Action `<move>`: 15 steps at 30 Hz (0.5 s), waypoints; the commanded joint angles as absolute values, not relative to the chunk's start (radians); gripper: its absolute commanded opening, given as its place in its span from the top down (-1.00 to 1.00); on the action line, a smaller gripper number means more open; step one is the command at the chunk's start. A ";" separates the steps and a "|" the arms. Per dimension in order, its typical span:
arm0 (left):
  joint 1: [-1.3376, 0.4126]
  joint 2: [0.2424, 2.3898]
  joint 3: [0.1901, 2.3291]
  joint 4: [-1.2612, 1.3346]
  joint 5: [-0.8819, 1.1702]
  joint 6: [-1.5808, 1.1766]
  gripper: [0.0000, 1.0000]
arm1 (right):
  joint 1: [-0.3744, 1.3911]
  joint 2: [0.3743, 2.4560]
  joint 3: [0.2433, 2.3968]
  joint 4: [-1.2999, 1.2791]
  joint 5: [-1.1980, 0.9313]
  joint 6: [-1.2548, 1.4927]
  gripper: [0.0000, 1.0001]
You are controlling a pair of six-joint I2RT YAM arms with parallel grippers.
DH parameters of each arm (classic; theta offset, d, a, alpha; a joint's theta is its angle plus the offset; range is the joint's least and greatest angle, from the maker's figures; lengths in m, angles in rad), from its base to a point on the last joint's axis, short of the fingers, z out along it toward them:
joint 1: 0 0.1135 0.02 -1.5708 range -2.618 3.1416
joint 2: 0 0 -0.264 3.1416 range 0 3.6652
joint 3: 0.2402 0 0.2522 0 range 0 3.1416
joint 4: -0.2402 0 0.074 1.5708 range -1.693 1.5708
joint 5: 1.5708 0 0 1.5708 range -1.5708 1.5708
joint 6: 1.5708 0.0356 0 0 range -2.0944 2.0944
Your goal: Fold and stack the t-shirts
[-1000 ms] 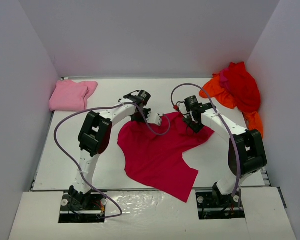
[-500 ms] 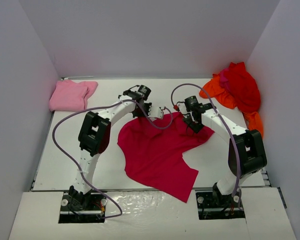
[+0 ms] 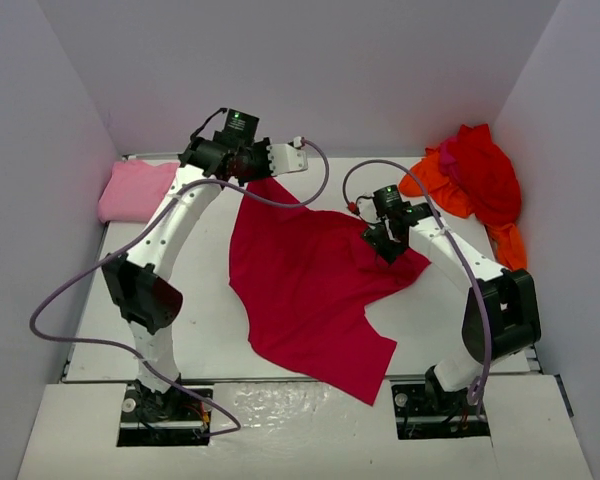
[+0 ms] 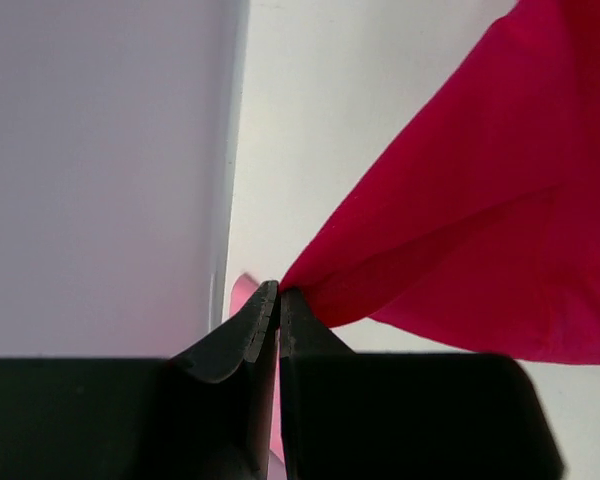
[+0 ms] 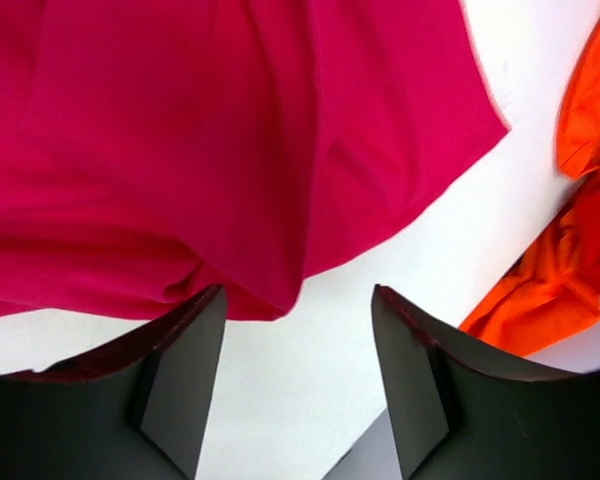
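Note:
The crimson-magenta t-shirt [image 3: 310, 290] lies spread on the white table, with one corner pulled up towards the back left. My left gripper [image 3: 261, 172] is shut on that corner [image 4: 298, 290], raised close to the back wall. At the shirt's right edge my right gripper [image 3: 383, 245] stands open. The cloth's edge [image 5: 270, 280] hangs just beyond its left fingertip and nothing is pinched. A folded light pink t-shirt [image 3: 138, 190] lies at the back left. A red t-shirt [image 3: 485, 170] and an orange t-shirt [image 3: 432, 182] are heaped at the back right.
White walls enclose the table on the left, back [image 4: 100, 170] and right. In the right wrist view the orange t-shirt [image 5: 570, 270] lies close to the right of the open fingers. The left arm's purple cable [image 3: 80, 290] loops out over the left side.
The left arm rose and swung to the back left, drawing the crimson shirt's corner up with it. The right jaws opened wider and let go of the cloth.

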State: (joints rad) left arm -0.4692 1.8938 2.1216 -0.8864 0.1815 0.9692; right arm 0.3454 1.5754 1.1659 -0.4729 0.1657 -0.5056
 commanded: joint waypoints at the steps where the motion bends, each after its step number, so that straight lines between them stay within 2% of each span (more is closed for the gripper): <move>1: -0.455 1.792 2.153 -0.963 0.137 0.937 1.00 | 0.334 1.559 1.264 -0.460 0.122 -0.573 -0.16; 5: -0.422 1.702 2.087 -0.950 0.115 0.918 1.00 | 0.315 1.685 1.336 -0.465 0.097 -0.609 -0.13; 15: -0.348 1.575 1.976 -0.954 0.101 0.882 1.00 | 0.307 1.801 1.374 -0.482 -0.034 -0.619 -0.11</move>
State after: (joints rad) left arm -0.3657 1.6621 1.9698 -0.9800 0.1175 0.9085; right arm 0.3076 1.7852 1.3392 -0.4651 0.0339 -0.6079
